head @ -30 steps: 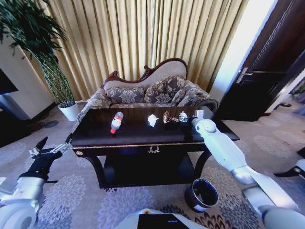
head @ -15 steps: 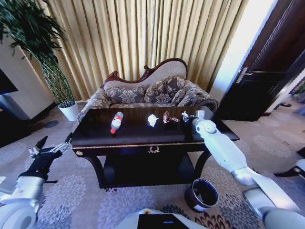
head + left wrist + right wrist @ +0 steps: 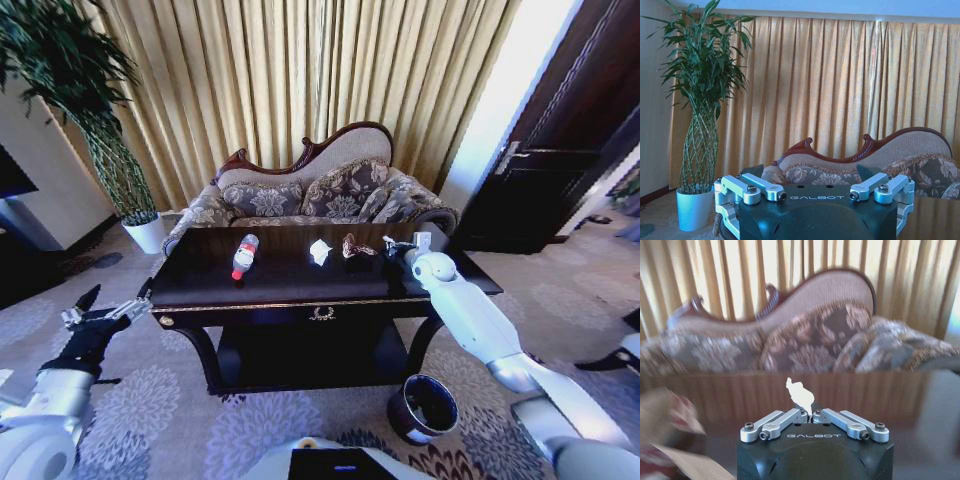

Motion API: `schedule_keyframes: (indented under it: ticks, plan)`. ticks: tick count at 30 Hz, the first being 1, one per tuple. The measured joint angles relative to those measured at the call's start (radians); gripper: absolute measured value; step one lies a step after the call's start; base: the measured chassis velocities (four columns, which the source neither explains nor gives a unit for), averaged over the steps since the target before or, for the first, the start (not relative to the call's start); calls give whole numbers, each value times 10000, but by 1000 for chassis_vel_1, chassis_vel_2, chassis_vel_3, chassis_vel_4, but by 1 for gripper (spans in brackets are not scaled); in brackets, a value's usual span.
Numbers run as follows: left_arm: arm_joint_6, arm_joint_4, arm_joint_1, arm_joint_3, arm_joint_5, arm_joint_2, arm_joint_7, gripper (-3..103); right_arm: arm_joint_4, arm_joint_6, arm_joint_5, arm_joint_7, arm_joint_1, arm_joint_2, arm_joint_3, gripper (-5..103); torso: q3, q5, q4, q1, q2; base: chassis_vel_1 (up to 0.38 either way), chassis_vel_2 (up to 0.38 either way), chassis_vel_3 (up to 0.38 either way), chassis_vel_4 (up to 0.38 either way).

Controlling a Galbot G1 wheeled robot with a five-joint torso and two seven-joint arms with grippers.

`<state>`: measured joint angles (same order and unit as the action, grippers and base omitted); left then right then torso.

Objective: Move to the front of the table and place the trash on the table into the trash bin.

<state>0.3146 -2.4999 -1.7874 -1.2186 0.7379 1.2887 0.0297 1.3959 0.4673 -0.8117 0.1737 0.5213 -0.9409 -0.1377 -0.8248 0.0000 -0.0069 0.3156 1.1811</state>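
Right gripper (image 3: 812, 414) over the table (image 3: 300, 285), jaws pinched nearly together beside the wrapper (image 3: 354, 246), holding a small white scrap. Paper wad (image 3: 320, 250) and bottle (image 3: 244, 256) lie further left. Left gripper (image 3: 815, 194) hangs spread wide, empty. Bin (image 3: 423, 408) on the carpet.

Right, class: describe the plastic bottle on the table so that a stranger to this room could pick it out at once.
Find the dark glossy table in front of the patterned sofa. Three scraps lie in a row on its top; the plastic bottle is the one nearest the potted plant. Unlike the white paper wad and the brown wrapper beside it, it is clear, lies on its side and has a red label.
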Motion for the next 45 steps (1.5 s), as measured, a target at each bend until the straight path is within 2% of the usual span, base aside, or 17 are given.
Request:
schedule_keyframes:
  ticks: [2, 4, 6, 8, 9, 11, 12, 20, 25, 36, 45]
  plan:
    - [-20, 0, 29, -7, 32, -11, -9, 100, 1312, -219, -103, 101, 703, 187, -610, 1, 0, -2, -1, 0, 0, 0, 0, 0, 0]
    - [-24, 0, 30, -7, 38, -9, -9, 100, 1815, -240, -129, 128, 1038, 270, -847, 0, 1, -3, -2, 0, 0, 0, 0, 0, 0]
    - [-40, 0, 44, -3, 60, -18, -5, 100, 3435, -258, -274, 184, 2382, 600, -1789, 0, 1, 4, -9, -1, 0, 0, 0, 0, 0]
    - [-43, 0, 55, -4, 72, -28, -7, 100, 3785, -266, -326, 183, 2675, 671, -2027, 0, 1, 1, -9, -1, 1, 0, 0, 0, 0]
    - [-47, 0, 96, -4, 110, -92, -4, 100, 4758, -324, -470, 183, 3576, 847, -2751, 0, 3, 0, -11, -3, 2, 0, 0, 0, 0]
    - [-47, 0, 109, -6, 116, -109, -7, 100, 5031, -363, -494, 184, 3857, 890, -2975, 0, 3, 0, -10, -3, 2, 0, 0, 0, 0]
    - [-49, 0, 135, -7, 130, -161, -4, 100, 5826, -447, -548, 182, 4750, 980, -3723, 0, 3, 1, -8, -2, 1, 0, 0, 0, 0]
    - [-42, 105, 246, 70, 152, -253, -7, 100, 7108, -704, -546, 253, 6799, 980, -5373, 0, 2, 1, -5, -3, 1, 0, 0, 0, 0]
    - [-6, 183, 368, 139, 199, -429, -9, 100, 7481, -882, -116, 264, 7675, 674, -5886, 0, 1, 0, -6, -3, 1, 0, 0, 0, 0]
    - [16, 243, 317, 112, 285, -602, -12, 100, 8047, -976, 177, 242, 8190, 25, -6195, 0, 0, -1, -5, 1, -1, 3, -5, -4, 4]
    - [12, 187, 285, 100, 281, -586, 0, 100, 8260, -1001, 233, 218, 8488, -65, -6385, 0, 0, -1, -6, 0, -1, 76, -70, -65, 70]
